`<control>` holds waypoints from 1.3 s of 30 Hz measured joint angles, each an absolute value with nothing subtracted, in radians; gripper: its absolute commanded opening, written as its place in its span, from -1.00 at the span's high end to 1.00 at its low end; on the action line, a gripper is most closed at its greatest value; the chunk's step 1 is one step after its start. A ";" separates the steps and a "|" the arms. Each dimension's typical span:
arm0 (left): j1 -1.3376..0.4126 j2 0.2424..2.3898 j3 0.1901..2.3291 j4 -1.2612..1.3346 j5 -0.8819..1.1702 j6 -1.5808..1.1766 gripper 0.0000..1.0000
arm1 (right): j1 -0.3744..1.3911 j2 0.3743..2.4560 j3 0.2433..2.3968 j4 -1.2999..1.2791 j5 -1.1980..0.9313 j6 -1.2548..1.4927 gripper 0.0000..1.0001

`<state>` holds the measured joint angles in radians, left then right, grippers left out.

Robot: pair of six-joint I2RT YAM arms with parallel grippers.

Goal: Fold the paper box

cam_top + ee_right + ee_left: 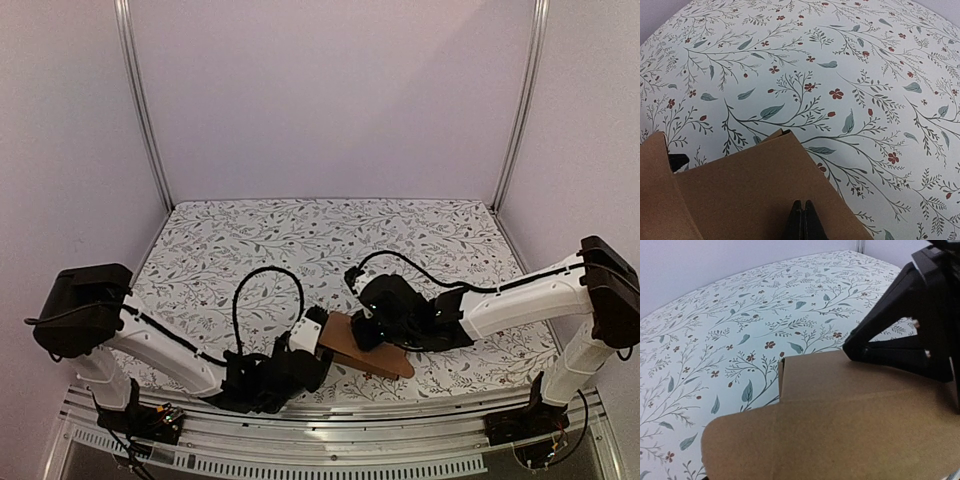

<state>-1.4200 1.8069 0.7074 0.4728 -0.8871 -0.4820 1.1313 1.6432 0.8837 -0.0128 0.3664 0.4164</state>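
The paper box (372, 354) is a folded brown cardboard piece lying near the front middle of the table. In the left wrist view the paper box (840, 425) fills the lower half and hides my own fingers, so my left gripper (320, 340) at its left end shows no jaw state. My right gripper (802, 217) is shut, its two black fingertips together and resting on top of the paper box (750, 195), with no cardboard between them. The right gripper (850, 347) also shows as a black wedge touching the sheet's far edge.
A floral-print cloth (300, 240) covers the table. White walls with metal posts (140, 110) close the back and sides. An aluminium rail (330, 425) runs along the near edge between the arm bases. Black cables (265, 285) loop above the cloth.
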 measured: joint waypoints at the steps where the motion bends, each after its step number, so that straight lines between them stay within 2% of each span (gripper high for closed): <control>1: -1.431 1.786 0.707 0.449 -0.889 -0.482 -0.17 | 1.131 1.643 0.880 -0.004 0.365 0.424 1.00; 8: -1.479 1.610 0.707 0.246 -0.867 -0.511 -0.17 | 1.132 1.644 0.852 0.051 0.356 0.465 1.00; 17: -1.488 1.443 0.666 0.021 -0.757 -0.604 -0.07 | 1.145 1.671 0.849 0.094 0.369 0.475 1.00; 24: -1.490 1.338 0.670 -0.110 -0.658 -0.606 0.16 | 1.145 1.672 0.843 0.103 0.387 0.471 1.00; 28: -1.488 1.290 0.734 -0.149 -0.603 -0.567 0.39 | 1.146 1.670 0.836 0.110 0.392 0.463 1.00; 33: -1.418 1.255 0.828 -0.160 -0.514 -0.522 0.50 | 1.147 1.655 0.830 0.100 0.402 0.439 1.00; 39: -1.208 1.288 0.901 -0.153 -0.337 -0.496 0.56 | 1.147 1.643 0.823 0.082 0.406 0.414 1.00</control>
<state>-1.2076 1.2884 0.9009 -0.1532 -0.3370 -0.4965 1.1473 1.6428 0.8234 0.0822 0.4057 0.4145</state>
